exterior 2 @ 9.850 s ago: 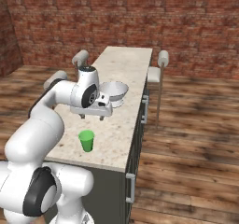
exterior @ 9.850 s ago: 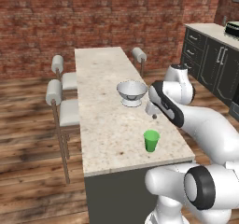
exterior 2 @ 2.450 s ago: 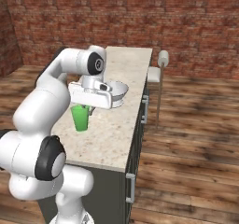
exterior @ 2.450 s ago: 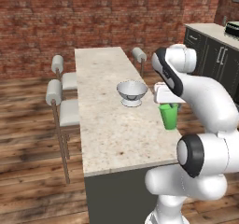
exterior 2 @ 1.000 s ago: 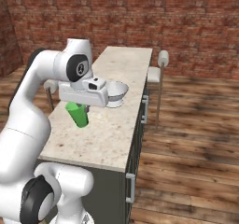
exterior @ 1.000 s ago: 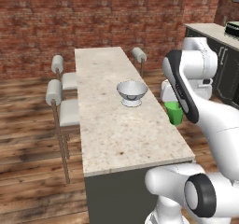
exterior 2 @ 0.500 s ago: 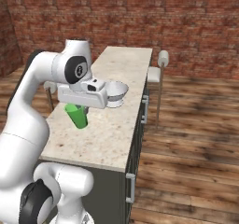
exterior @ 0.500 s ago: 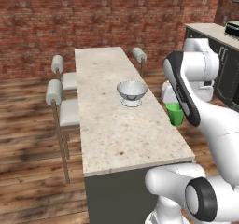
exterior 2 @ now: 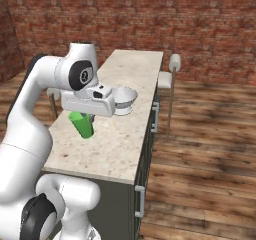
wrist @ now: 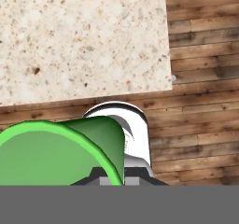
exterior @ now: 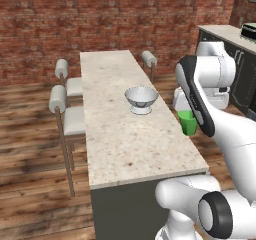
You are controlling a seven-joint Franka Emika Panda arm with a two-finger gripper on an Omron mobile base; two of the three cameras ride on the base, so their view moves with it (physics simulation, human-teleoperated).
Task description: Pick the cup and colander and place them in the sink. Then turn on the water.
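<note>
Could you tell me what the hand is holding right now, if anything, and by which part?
The hand holds the green cup, lifted off the counter. It appears gripped at the rim, though the exact contact is hidden.

A small, plain tumbler-shaped cup (exterior: 188,122) is coloured bright green, with a darker green seen on its outer wall in the hand view (wrist: 60,150), while the round perforated metal colander bowl (exterior: 141,99) is rendered in pale white-grey. The long stone island countertop (exterior: 125,134) is patterned in cream-beige with fine brown and rust speckles, its base is shown in dark grey, and the three padded stools (exterior: 70,104) beside it are coloured off-white. The back wall of rough brick (exterior: 110,19) is patterned in mottled red-brown with darker joints, and the plank floor (exterior: 30,149) is streaked in warm brown wood grain with dark seams.
</note>
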